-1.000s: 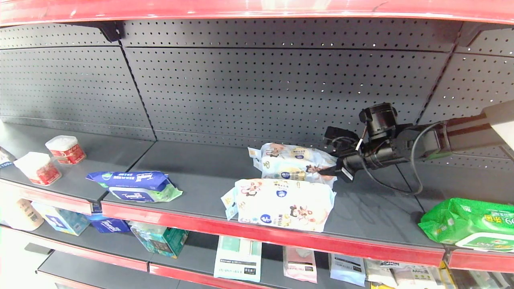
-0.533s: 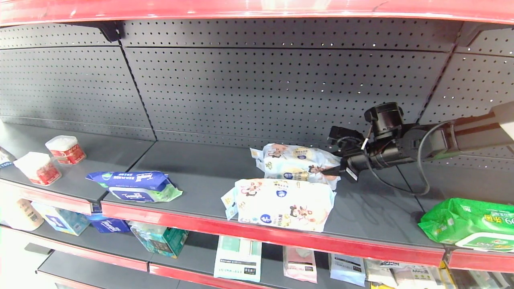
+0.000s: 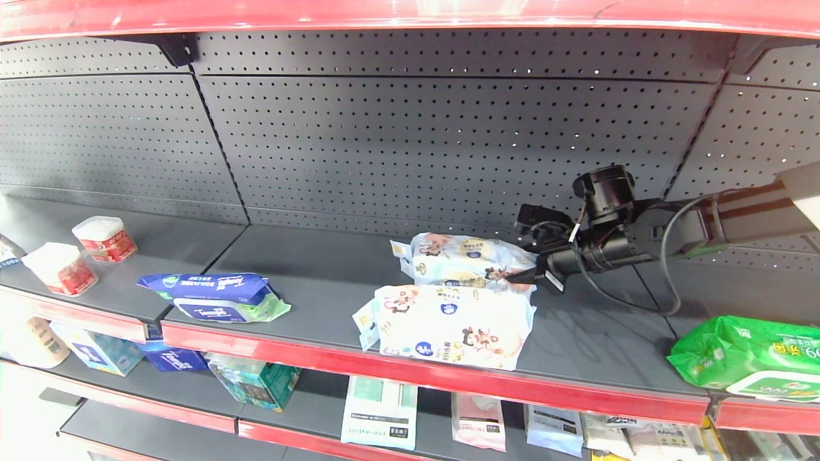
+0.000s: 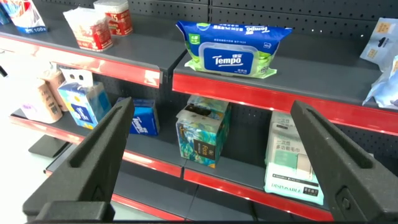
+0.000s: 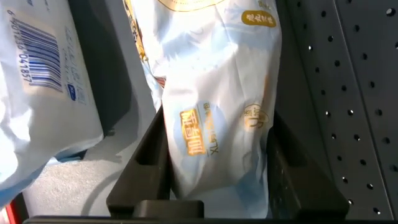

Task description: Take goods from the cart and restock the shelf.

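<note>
A white cartoon-printed pack [image 3: 464, 260] lies at the back of the middle shelf board [image 3: 307, 282], and my right gripper [image 3: 526, 276] is shut on its right end. In the right wrist view the pack [image 5: 211, 118] sits squeezed between the two black fingers [image 5: 149, 162]. A second, larger white cartoon pack [image 3: 448, 323] lies in front of it by the red shelf lip; its barcoded end [image 5: 37, 74] is beside the held one. My left gripper [image 4: 211, 155] hangs open before the lower shelves, holding nothing.
A blue wipes pack [image 3: 214, 296] lies left on the same board, also [image 4: 233, 46]. Two red-white tubs [image 3: 80, 255] stand further left; a green pack [image 3: 756, 355] lies far right. Boxes and hanging packs [image 3: 378, 410] fill the shelf below. Pegboard back wall [image 3: 448, 141] is close behind.
My right gripper, after drawing slightly right, has shifted back left and a little down with the back pack, which now lies lower and flatter, closer to the front pack.
</note>
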